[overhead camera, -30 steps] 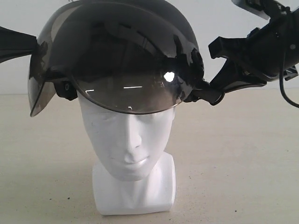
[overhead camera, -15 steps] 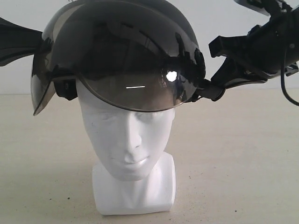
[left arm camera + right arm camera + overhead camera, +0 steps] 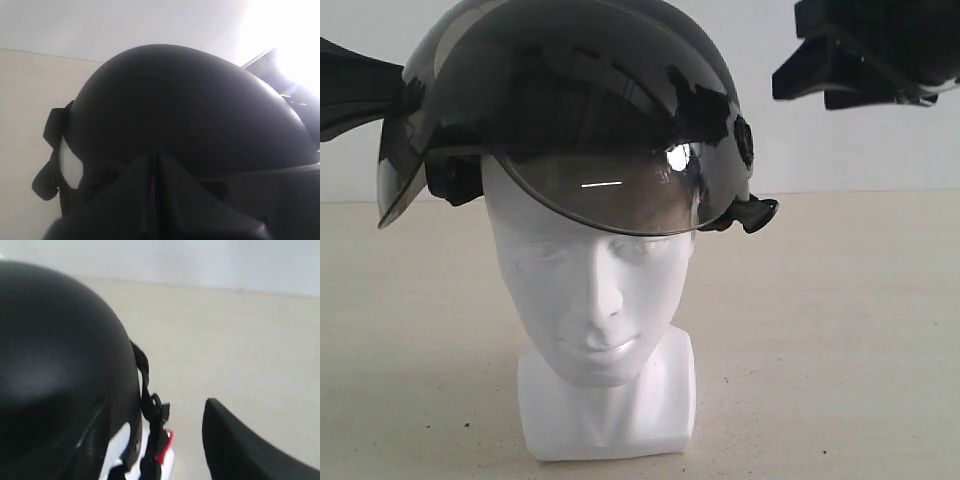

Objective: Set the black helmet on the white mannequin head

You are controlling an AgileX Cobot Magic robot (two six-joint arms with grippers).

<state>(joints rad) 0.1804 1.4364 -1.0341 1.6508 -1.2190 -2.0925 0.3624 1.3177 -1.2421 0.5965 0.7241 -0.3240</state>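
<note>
The black helmet [image 3: 590,60] sits on top of the white mannequin head [image 3: 595,300], its smoky visor [image 3: 600,190] covering the forehead and brow. My left gripper [image 3: 392,95] reaches in from the left and is shut on the helmet's side rim; in the left wrist view its closed fingers [image 3: 157,170] press against the dark shell [image 3: 190,110]. My right gripper [image 3: 810,70] hangs open up at the right, clear of the helmet. In the right wrist view one black finger [image 3: 240,450] shows beside the shell [image 3: 55,355].
A black chin strap with a red-edged buckle [image 3: 162,437] dangles at the helmet's side, also seen as a strap end [image 3: 752,212]. The head's squarish base [image 3: 610,420] stands on a beige table [image 3: 840,360] before a pale wall.
My right gripper let go of the helmet's right side and rose up and away to the right. The helmet stayed at about the same height on the head. The left gripper kept its hold.
</note>
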